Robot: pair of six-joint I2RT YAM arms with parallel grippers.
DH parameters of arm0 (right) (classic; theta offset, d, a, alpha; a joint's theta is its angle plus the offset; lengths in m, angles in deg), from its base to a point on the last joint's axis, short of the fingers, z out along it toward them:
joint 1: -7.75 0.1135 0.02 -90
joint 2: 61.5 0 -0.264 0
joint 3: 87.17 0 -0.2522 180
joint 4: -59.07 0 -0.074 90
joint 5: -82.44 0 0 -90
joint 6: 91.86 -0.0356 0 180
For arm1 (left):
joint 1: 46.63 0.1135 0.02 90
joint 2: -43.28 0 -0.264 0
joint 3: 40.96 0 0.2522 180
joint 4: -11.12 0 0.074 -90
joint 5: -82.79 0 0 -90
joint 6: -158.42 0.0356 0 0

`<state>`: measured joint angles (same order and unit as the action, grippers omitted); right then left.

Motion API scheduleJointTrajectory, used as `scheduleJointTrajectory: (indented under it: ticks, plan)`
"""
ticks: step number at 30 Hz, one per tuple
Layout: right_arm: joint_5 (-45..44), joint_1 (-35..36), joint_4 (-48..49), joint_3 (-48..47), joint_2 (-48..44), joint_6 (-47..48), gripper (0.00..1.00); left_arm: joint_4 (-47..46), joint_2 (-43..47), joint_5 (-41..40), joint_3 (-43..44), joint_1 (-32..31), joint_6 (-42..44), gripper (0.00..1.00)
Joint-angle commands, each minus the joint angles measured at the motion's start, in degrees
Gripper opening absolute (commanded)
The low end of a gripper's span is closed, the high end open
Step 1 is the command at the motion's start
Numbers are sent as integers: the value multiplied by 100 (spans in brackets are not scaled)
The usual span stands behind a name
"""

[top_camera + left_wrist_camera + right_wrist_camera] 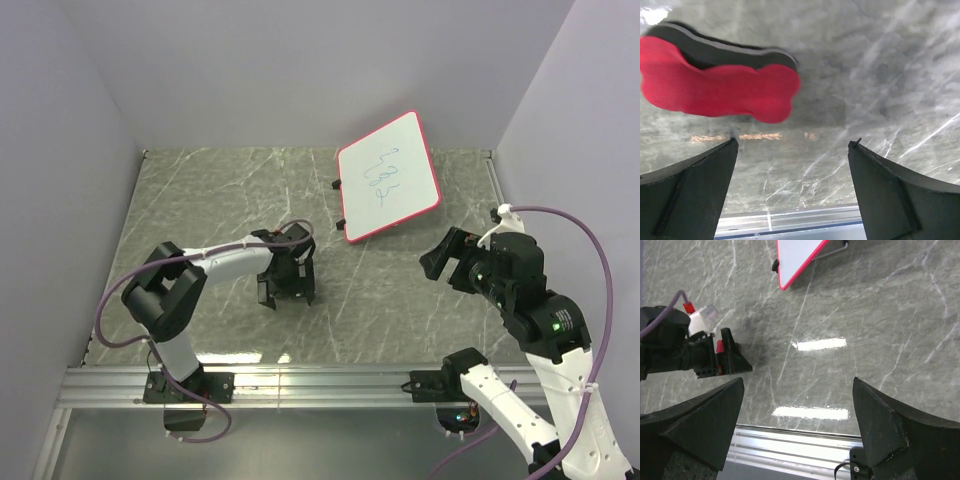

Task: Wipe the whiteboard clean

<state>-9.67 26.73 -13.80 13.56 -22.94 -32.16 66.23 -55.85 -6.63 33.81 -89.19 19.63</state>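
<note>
Closest to me, my left end effector (287, 290) hangs low over the desk (220, 190), fingers spread and nothing between them. The red bone-shaped eraser (715, 95) lies flat just beyond the tips, so I judge the grab could fail if I close too high and merely nudge it along the slick top, or pinch its thin foam edge and have it twist out. My right end effector (447, 258) is likewise spread and empty, raised off to the right. Farther back, right of centre, the whiteboard (388, 176) sits skewed and seemingly tilted up, though I cannot make out its support. It carries blue-green scribbles (383, 172) and is well apart from both arms. Nothing pins it, so I expect a wipe could shove, spin or tip it instead of cleaning it, and its small black clips (340, 224) might snag the eraser. A metal rail (300, 380) runs along the near edge, then glossy grey marble-patterned surface throwing lamp glare, then plain pale lilac walls (280, 70) on the left, back and right
</note>
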Motion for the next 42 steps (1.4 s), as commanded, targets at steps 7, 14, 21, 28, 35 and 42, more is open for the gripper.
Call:
scheduleJointTrajectory:
  ticks: [7, 14, 21, 28, 35, 42]
  plan:
    - [-202, 35, -65, -102, -51, 95, 95, -250, -316, -462, 279, 635, 177, 99]
    - [-132, 44, 5, -49, 11, 77, 95, -223, -668, -489, 797, 662, 335, 99]
    - [-141, 35, 23, -14, 28, 60, 95, -170, -994, -585, 1167, 723, 467, 95]
    - [-132, 44, 40, 30, 37, 86, 95, 14, -1407, -568, 1738, 899, 669, 71]
    - [-211, 35, 31, 74, 54, 139, 95, -73, -1267, -366, 1616, 899, 661, 47]
    - [-193, 44, 128, 215, 98, 165, 95, -144, -1012, -234, 1334, 890, 678, 0]
